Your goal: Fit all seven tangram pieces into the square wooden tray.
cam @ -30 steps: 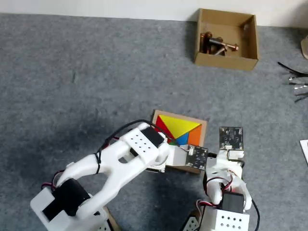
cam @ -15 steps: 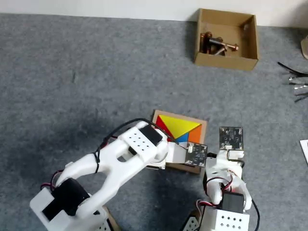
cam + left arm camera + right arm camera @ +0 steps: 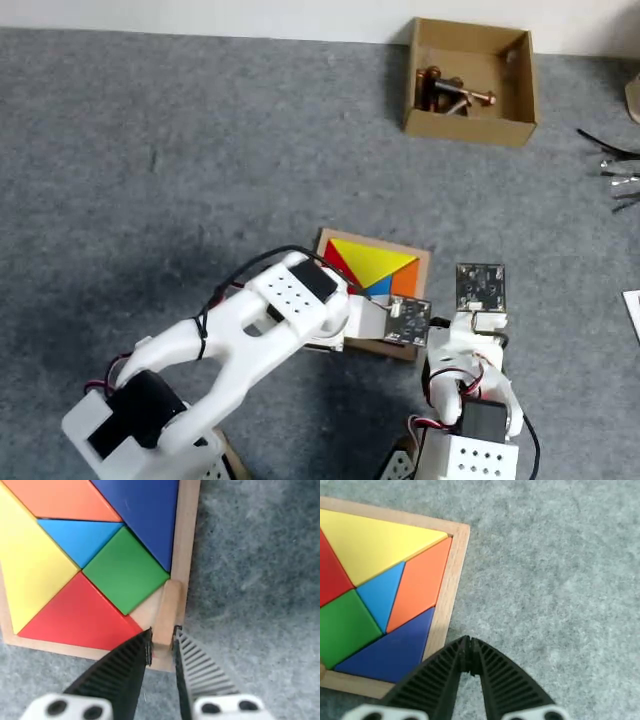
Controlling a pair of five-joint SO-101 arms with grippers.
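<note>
The square tray (image 3: 186, 540) lies on the grey worktop (image 3: 560, 570), a little below the middle of the high view, partly under the left arm. Six coloured pieces are lying flat in it. One three-cornered gap is open at a tray corner, between the green piece (image 3: 125, 570), the red piece (image 3: 75, 610) and the rim.

The left tool (image 3: 162, 632) is clamped on a pale piece (image 3: 167, 607), which stands on its edge against the rim, right over this gap. I think it is held so because it must tip down flat into the gap.

The right tool (image 3: 470, 645) has its fingers together and holds nothing. It hangs over the worktop just beside the tray, probably to keep out of the way.

I can read no writing or label on the tray or the pieces.
</note>
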